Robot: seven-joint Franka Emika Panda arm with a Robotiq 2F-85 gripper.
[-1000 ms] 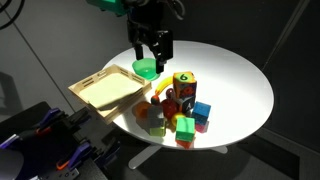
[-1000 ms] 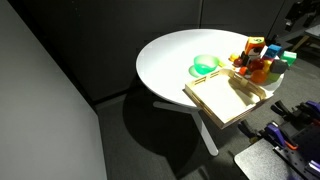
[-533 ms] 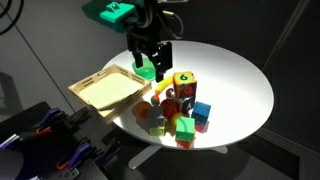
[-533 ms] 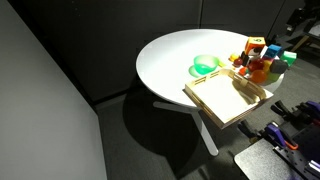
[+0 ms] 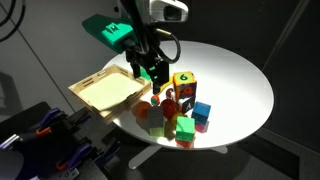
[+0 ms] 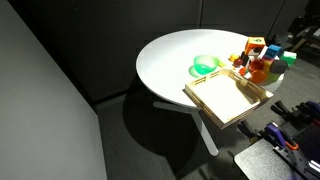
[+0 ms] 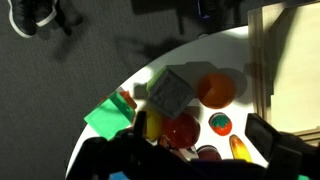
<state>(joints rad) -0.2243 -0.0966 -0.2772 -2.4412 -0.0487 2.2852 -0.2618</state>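
The jaws are hanging spread wide, gripping nothing, well above the toy pile (image 5: 175, 112) that is sitting on the round white desk (image 5: 240, 80). The numbered block (image 5: 183, 86) is standing at their 4 o'clock, and the wooden tray (image 5: 105, 88) is lying at 8 o'clock.

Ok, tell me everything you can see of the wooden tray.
The wooden tray is a shallow rectangle of pale, bare-looking wood with a low raised rim all round. It lies flat on the round white table, one end jutting past the table's edge. Its floor shows bare. A green bowl sits by one corner and toy blocks by another; whether they touch it is unclear.
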